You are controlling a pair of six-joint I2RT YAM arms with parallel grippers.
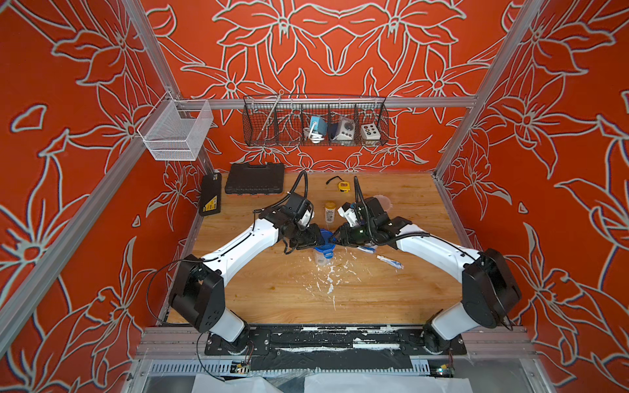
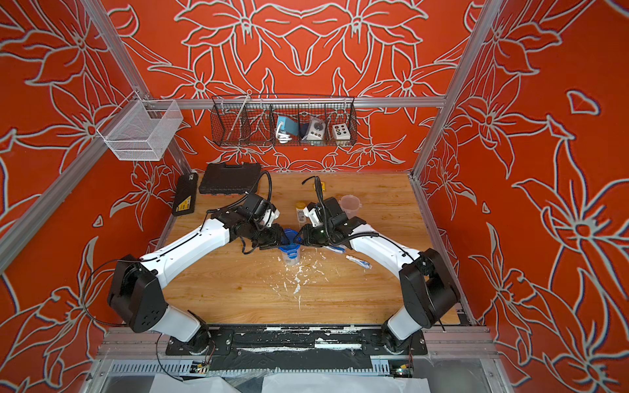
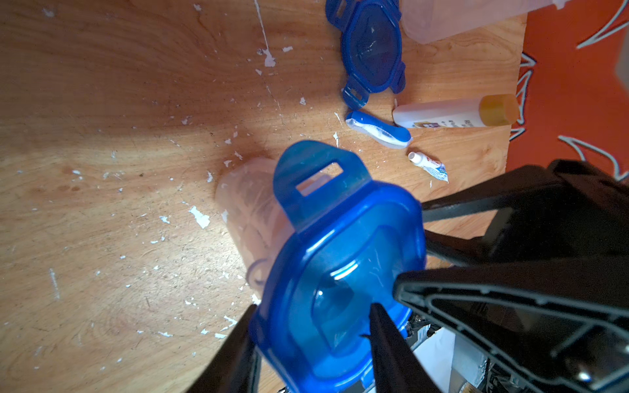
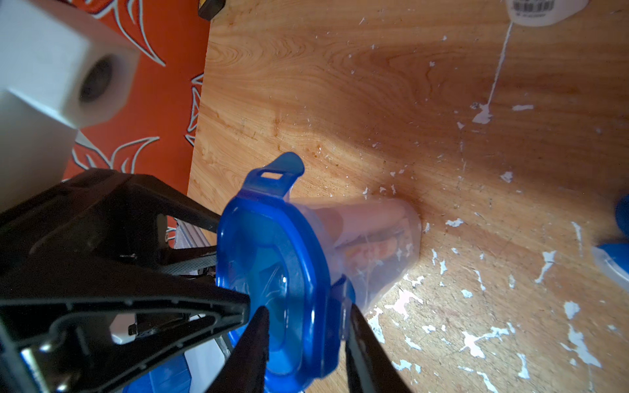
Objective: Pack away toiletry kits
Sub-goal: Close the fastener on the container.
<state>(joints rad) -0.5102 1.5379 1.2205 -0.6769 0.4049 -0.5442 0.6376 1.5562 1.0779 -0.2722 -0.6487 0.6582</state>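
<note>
Left tool (image 3: 311,335) and right tool (image 4: 306,326) clamp opposite edges of blue lid (image 3: 343,251) on tub (image 3: 248,211).

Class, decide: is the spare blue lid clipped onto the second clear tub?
No, the spare blue lid lies on the table beside the open tub.

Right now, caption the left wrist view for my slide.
Left end effector straddles the rim of the blue lid on the clear tub; toothbrush, tube, bottle and a loose lid lie beyond.
</note>
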